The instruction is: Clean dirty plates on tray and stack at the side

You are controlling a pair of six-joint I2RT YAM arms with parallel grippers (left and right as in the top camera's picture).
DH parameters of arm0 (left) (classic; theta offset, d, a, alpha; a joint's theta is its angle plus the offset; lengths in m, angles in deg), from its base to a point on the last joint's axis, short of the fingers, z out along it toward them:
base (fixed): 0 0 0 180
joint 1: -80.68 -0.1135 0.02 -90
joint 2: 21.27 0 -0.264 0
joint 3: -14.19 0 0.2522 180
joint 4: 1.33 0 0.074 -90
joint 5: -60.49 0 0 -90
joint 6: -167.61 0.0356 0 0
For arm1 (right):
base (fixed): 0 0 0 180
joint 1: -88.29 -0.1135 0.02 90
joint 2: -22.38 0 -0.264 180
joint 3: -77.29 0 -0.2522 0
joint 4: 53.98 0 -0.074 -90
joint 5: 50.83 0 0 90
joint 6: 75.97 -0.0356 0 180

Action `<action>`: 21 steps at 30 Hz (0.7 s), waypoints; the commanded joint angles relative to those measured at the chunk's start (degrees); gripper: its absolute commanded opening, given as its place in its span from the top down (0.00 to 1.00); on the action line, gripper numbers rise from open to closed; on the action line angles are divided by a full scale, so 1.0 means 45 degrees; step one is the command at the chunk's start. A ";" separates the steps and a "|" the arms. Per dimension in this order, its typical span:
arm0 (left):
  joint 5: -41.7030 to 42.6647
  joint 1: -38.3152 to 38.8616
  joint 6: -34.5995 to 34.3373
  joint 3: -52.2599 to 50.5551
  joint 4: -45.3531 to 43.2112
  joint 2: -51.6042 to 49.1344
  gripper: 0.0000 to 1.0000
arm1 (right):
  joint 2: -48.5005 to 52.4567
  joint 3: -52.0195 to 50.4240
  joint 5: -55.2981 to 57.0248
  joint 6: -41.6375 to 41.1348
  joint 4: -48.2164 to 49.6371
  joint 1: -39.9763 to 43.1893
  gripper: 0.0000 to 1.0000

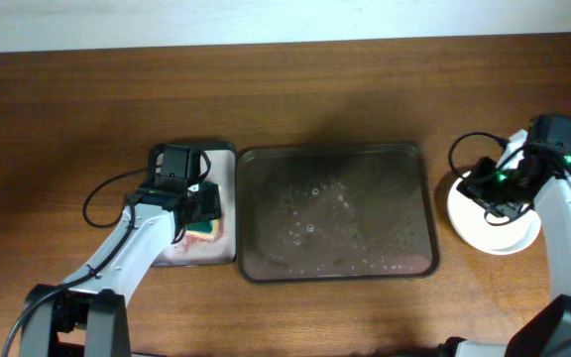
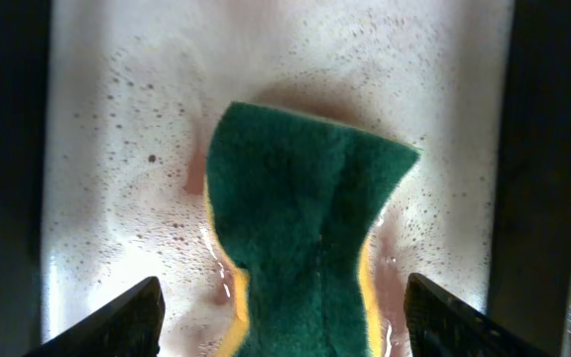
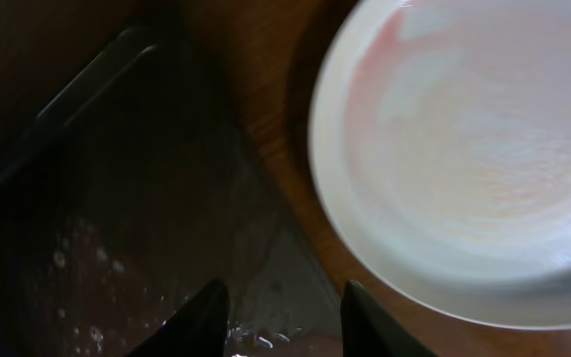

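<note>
- Left pincer (image 1: 194, 201) hangs over the small black-rimmed tray (image 1: 181, 254), jaws wide, gripping nothing.
- Left wrist view: both fingertips (image 2: 137, 319) stand clear of the green-and-yellow sponge (image 2: 295, 218), with a gap on each side.
- The sponge lies directly below this pincer (image 2: 284, 319), centred between the fingertips. It is green side up and creased down the middle, with the yellow layer showing at its edges.
- The floor of the small tray (image 2: 117, 149) under the sponge is pale pink, wet and speckled with suds.
- Right pincer (image 1: 489, 193) hovers beside the white plate (image 1: 512, 234), jaws moderately apart with nothing between them.
- Right wrist view: the plate (image 3: 464, 149) is ahead of the fingertips (image 3: 209, 312) and offset to one side. It rests on the wooden table (image 3: 266, 129) and has a faint pink tint across its face.
- Cannot tell whether more plates lie under it.
- The dark brown tray (image 1: 365, 208) sits between the two pincers, with suds and water droplets on its floor and no plates on it.
- One rounded corner of the tray (image 3: 87, 198) lies just beside the right pincer (image 3: 285, 312), opposite the plate. A strip of table separates tray and plate.
- The small tray touches or nearly touches the big tray's edge on the left-pincer side.
</note>
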 commanded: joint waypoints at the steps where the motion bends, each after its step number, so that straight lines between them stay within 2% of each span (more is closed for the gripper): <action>1: -0.0495 -0.0078 0.0019 0.0165 -0.0486 -0.0058 0.22 | -0.0146 0.0199 -0.0039 0.0214 0.0160 -0.0729 0.61; 6: -0.0248 -0.0078 0.0024 0.0165 -0.1724 -0.1399 0.18 | -0.0146 0.0199 -0.0044 0.0209 0.0267 -0.1209 0.61; 8: -0.0107 -0.0078 0.0019 0.0165 -0.2084 -0.1865 0.21 | -0.0146 0.0199 -0.0039 0.0214 0.0262 -0.1209 0.61; 9: -0.0068 -0.0078 0.0024 0.0165 -0.2244 -0.2030 0.34 | -0.0146 0.0199 -0.0044 0.0214 0.0262 -0.1209 0.61; 12: -0.0078 -0.0078 0.0024 0.0219 -0.2623 -0.1996 0.89 | -0.0146 0.0199 -0.0039 0.0214 0.0233 -0.1209 0.61; 13: -0.0083 -0.0078 0.0029 0.0272 -0.2628 -0.1987 0.98 | -0.0146 0.0199 -0.0039 0.0214 0.0219 -0.1209 0.61; 19: -0.0092 -0.0078 0.0136 0.1044 -0.2089 -0.1894 1.00 | -0.0146 0.0199 -0.0039 0.0214 0.0223 -0.1209 0.61; 20: -0.0078 -0.0078 0.0141 0.1239 -0.1841 -0.1812 0.96 | -0.0146 0.0199 -0.0044 0.0214 0.0223 -0.1209 0.61; 21: -0.0063 -0.0078 0.0189 0.1452 -0.1477 -0.1681 0.59 | -0.0146 0.0199 -0.0039 0.0219 0.0228 -0.1209 0.61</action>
